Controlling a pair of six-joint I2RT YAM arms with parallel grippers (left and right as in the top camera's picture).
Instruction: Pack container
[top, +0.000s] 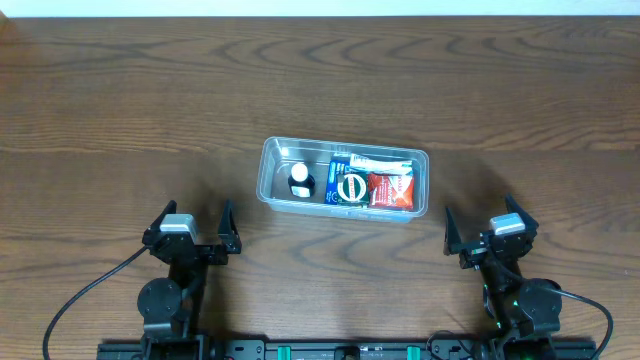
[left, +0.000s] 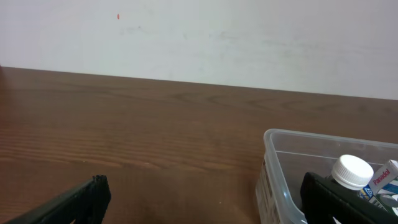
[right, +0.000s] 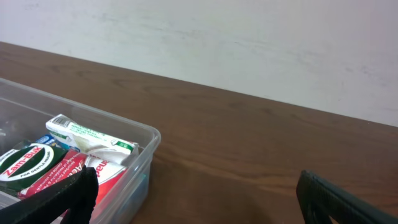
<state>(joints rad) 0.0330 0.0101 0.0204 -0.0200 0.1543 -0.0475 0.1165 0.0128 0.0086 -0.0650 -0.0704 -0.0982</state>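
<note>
- Currently the left gripper (top: 196, 216) and right gripper (top: 482, 218) both have jaws spread wide, hold nothing, and sit raised above the table at the near edge.
- The container (top: 273, 178) sits mid-table, between them and just beyond, upright.
- Inside are a white-capped bottle (top: 299, 177), a Zam-Buk tin (top: 351, 186), a red packet (top: 390, 189) and a green-white box (right: 87, 134).
- No loose items show on the wooden table (top: 120, 100), so packing looks done or nearly done.
- Any next move needs another item or a lid, and neither is in view.

Clear container (top: 272, 182); red packet (top: 391, 189); brown wood-grain table (top: 120, 100).
</note>
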